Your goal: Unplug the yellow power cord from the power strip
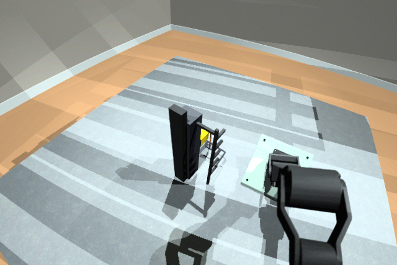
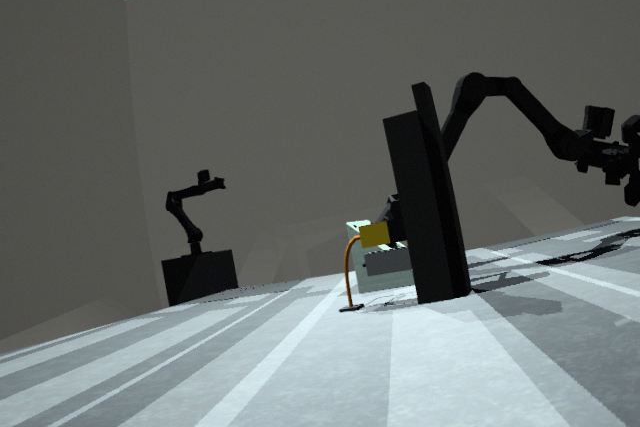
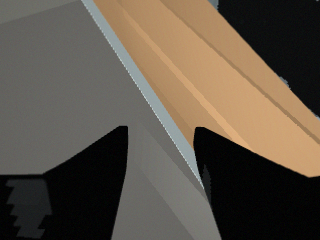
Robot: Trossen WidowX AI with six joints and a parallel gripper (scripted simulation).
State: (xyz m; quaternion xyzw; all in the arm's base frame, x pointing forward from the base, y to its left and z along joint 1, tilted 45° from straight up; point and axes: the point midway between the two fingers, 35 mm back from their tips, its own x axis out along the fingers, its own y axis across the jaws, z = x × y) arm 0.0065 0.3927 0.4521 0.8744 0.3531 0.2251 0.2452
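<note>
We have not started the pull: the yellow plug [image 2: 374, 234] sits seated against the strip [image 2: 424, 205], its cord [image 2: 349, 267] curving down to the mat [image 2: 310, 360]. Our gripper [image 2: 622, 164] hangs high in the air, well apart from plug and strip, fingers partly closed with nothing between them. Left: reach, grasp, unplug, release, retreat

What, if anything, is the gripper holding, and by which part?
Nothing. The gripper is in the air with only wall and floor between its fingers, far from the plug.
</note>
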